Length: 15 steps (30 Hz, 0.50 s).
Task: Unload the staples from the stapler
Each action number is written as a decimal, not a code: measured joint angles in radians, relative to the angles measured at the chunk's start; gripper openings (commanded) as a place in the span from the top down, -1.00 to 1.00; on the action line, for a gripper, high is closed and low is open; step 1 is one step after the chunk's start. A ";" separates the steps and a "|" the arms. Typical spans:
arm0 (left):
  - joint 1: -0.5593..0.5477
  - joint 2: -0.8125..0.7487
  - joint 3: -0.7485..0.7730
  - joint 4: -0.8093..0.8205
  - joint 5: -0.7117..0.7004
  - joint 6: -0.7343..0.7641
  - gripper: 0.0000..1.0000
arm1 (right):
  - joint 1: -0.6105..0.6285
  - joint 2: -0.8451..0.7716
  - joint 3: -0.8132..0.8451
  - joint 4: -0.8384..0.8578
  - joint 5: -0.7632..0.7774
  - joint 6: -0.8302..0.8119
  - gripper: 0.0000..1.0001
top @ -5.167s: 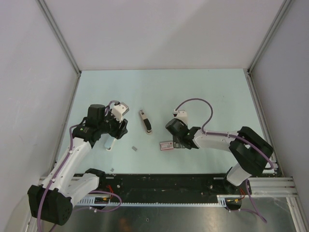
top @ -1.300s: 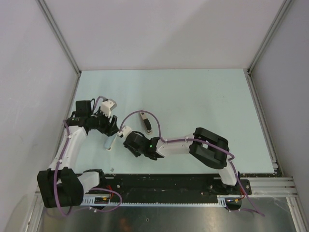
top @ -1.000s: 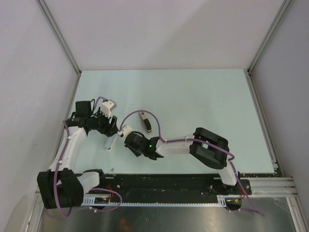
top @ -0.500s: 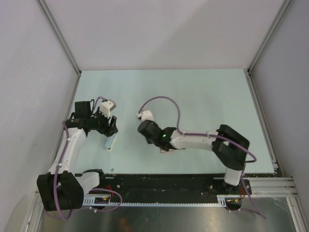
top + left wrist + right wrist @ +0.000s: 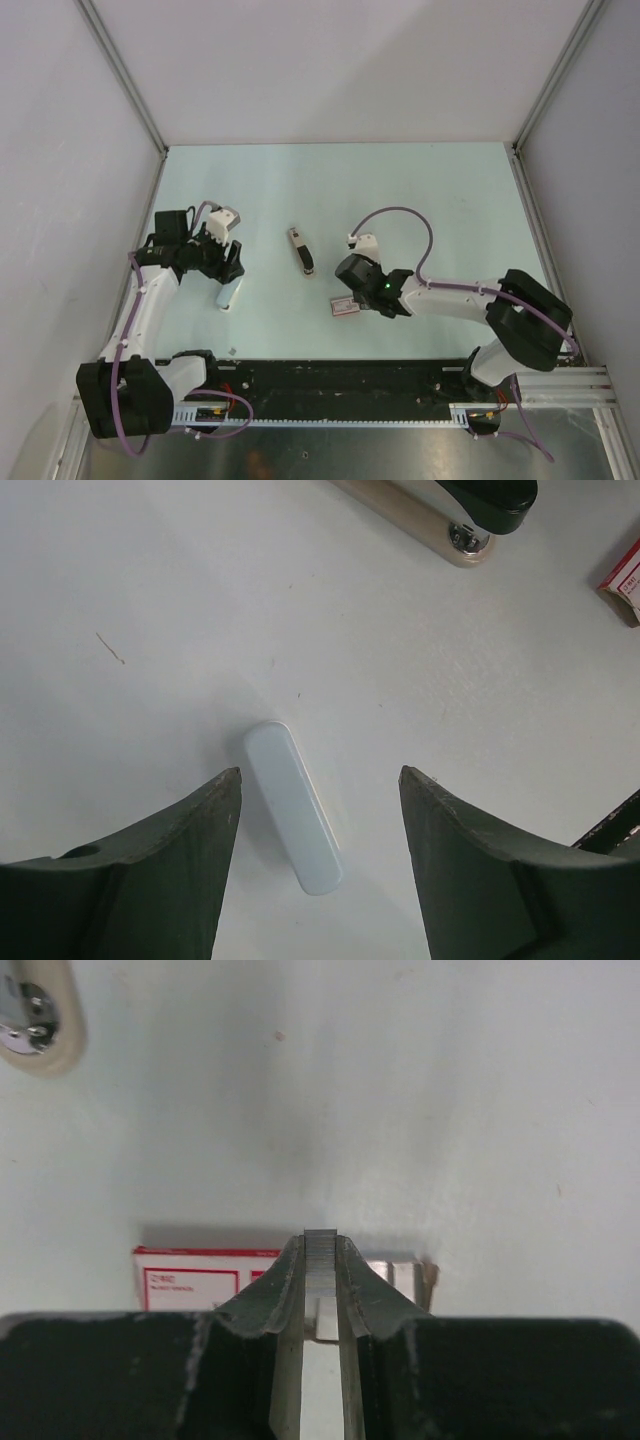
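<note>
The stapler (image 5: 302, 250), beige with black parts, lies closed on the table mid-view; its end shows in the left wrist view (image 5: 450, 515) and the right wrist view (image 5: 35, 1010). My right gripper (image 5: 352, 298) is shut on a short grey strip of staples (image 5: 320, 1252), held just above the open end of the pink box (image 5: 195, 1275). My left gripper (image 5: 228, 270) is open and empty, its fingers (image 5: 180, 860) on either side of a small white stick (image 5: 293, 820) on the table.
The pink-and-dark box (image 5: 345, 306) lies right of the stapler, near the front; its corner shows in the left wrist view (image 5: 625, 580). A tiny grey bit (image 5: 232, 350) lies by the front edge. Walls enclose three sides.
My right arm has swung from the left-centre of the table, near the white stick, back right to over the pink box. The left arm has moved a little left.
</note>
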 measured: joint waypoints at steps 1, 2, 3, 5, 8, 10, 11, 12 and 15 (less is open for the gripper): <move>0.000 0.000 0.000 0.000 0.000 0.000 -0.40 | 0.000 -0.016 -0.016 -0.004 0.004 0.009 0.99; 0.000 0.001 0.000 0.000 0.000 -0.001 -0.40 | 0.000 -0.031 -0.032 -0.007 0.009 0.018 0.98; 0.000 0.002 0.000 0.000 0.000 -0.001 -0.40 | 0.000 -0.043 -0.043 -0.011 0.011 0.025 0.98; 0.000 0.005 0.000 0.000 0.000 -0.002 -0.40 | -0.001 -0.074 -0.069 -0.016 0.017 0.044 0.97; 0.000 0.009 0.000 0.000 0.001 -0.007 -0.40 | -0.001 -0.105 -0.093 -0.021 0.023 0.066 0.96; 0.000 0.009 0.000 0.000 0.001 -0.008 -0.40 | -0.001 -0.111 -0.102 -0.021 0.027 0.075 0.96; 0.000 0.009 0.000 0.000 0.001 -0.009 -0.41 | -0.001 -0.111 -0.105 -0.021 0.028 0.079 0.95; 0.000 0.010 0.000 0.000 0.002 -0.009 -0.41 | -0.001 -0.111 -0.109 -0.021 0.030 0.085 0.95; 0.000 0.011 0.000 0.000 0.002 -0.009 -0.42 | 0.002 -0.111 -0.114 -0.021 0.034 0.098 0.94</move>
